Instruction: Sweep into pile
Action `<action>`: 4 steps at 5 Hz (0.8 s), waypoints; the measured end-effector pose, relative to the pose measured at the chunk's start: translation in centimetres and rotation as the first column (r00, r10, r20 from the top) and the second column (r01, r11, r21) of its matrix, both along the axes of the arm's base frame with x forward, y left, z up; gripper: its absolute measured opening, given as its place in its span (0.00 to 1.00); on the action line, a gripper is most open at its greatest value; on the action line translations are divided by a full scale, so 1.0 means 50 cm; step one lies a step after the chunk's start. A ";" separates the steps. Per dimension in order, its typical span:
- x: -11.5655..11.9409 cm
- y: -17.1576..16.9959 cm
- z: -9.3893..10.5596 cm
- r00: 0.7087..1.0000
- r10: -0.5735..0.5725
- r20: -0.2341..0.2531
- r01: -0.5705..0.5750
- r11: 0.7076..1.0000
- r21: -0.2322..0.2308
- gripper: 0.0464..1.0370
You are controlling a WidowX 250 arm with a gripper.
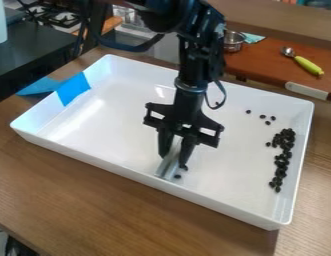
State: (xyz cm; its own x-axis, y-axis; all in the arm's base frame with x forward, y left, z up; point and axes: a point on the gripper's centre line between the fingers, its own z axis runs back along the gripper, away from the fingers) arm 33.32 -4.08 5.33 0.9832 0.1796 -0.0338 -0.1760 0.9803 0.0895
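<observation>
Nearest me is the wooden table [94, 200], with a white tray [127, 171] sitting on it, its long near wall slanting down to the right. Just inside that wall, around the middle, a couple of dark beans [178, 176] lie beside the foot of a pale, narrow scraper [168, 164]. The scraper leans down from the black gripper [175, 156], which hangs over the near part of the tray. The fingers [187, 150] are closed on it, one to each side, kept a little apart by its thickness.

Over on the right, the main pile [281, 160] is more of a loose band than a heap, stretched along the inside of the tray's right wall. Some beans there touch, and others sit slightly loose at the edges. Farther back, between that band and the far wall, four strays [262, 116] are scattered on the tray floor. Blue tape [73, 89] covers part of the left wall near the far corner, and more blue runs outside it.

The arm [191, 65] comes in from the top, crossing over the tray's far wall. Behind, on the right, there's a reddish-brown counter [268, 62] with a green-handled spoon [308, 65], a metal pot [232, 42] and a pale green cloth [253, 38]. Back on the left are a dark counter [27, 50] and a stove [61, 15].
</observation>
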 end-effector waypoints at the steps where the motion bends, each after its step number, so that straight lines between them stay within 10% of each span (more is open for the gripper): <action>1: 0.010 -0.034 -0.005 0.999 0.037 0.006 -0.037 0.999 -0.005 0.31; 4: 0.060 -0.136 -0.005 0.989 0.149 0.021 -0.147 0.986 -0.085 0.31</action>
State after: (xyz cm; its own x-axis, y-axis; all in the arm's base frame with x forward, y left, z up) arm 36.34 -10.89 5.06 0.9467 0.3209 -0.0282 -0.3210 0.9471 0.0025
